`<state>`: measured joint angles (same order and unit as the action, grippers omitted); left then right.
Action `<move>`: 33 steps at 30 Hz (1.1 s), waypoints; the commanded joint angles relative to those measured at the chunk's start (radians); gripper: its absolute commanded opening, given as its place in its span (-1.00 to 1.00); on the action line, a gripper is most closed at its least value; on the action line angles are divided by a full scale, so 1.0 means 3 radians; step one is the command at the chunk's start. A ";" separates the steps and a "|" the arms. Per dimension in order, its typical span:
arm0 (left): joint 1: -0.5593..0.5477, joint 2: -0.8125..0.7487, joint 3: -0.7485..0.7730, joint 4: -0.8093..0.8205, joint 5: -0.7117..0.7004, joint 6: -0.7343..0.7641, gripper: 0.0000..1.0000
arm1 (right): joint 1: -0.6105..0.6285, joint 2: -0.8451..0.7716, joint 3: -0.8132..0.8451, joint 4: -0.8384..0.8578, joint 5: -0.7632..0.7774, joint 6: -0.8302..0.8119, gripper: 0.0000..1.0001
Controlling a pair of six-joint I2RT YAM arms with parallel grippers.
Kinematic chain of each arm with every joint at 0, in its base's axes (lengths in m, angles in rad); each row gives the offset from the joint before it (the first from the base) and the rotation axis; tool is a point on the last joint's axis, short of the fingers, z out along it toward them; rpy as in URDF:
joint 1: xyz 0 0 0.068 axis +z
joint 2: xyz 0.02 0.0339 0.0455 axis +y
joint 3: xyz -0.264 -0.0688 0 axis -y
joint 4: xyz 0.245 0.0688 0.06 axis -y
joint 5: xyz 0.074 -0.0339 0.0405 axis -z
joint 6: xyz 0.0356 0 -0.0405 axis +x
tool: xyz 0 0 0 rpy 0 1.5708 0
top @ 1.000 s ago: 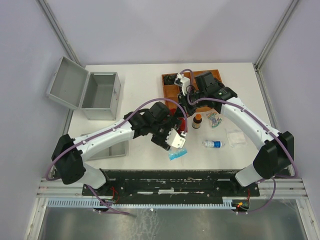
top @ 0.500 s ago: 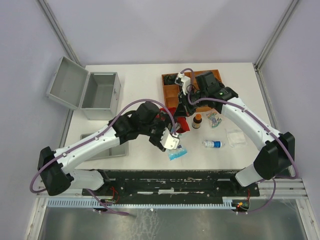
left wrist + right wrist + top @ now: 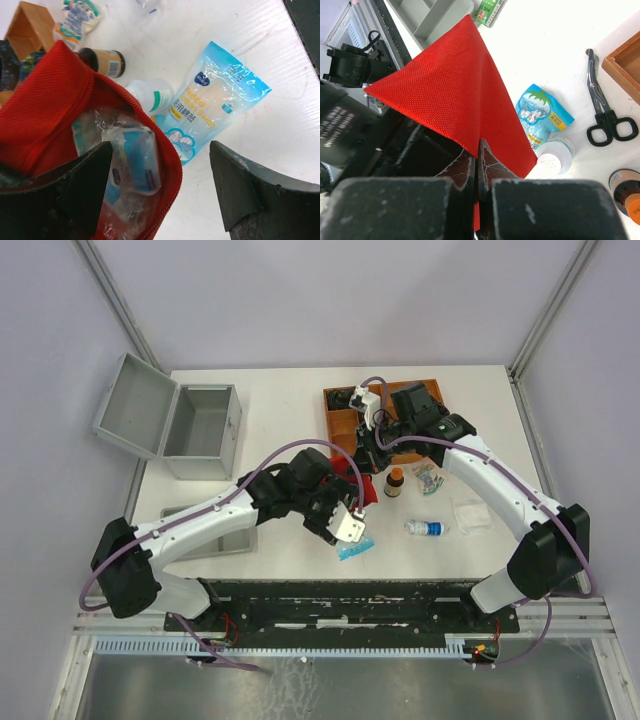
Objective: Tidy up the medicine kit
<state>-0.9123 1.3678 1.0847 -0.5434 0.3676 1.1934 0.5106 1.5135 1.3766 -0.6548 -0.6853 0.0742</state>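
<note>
The medicine kit stands open at the table's far left, well apart from both grippers. Left gripper gapes over the red pouch; right gripper pinches its fabric. Blue packet reads "Medical Cotton Swab".

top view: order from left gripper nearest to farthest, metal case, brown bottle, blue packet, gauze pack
1. blue packet, just below the left gripper
2. brown bottle, upper right
3. gauze pack, far right
4. metal case, far left corner
</note>
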 commanded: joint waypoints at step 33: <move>0.0354 -0.0693 0.0306 0.0596 0.0999 -0.1696 1.00 | -0.0271 -0.0340 0.0211 -0.0292 0.0452 -0.0459 -0.99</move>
<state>-0.8650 1.2156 1.1160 -0.5037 0.5949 0.9340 0.4389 1.4681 1.3712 -0.6979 -0.5678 0.0074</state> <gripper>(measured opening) 0.993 0.016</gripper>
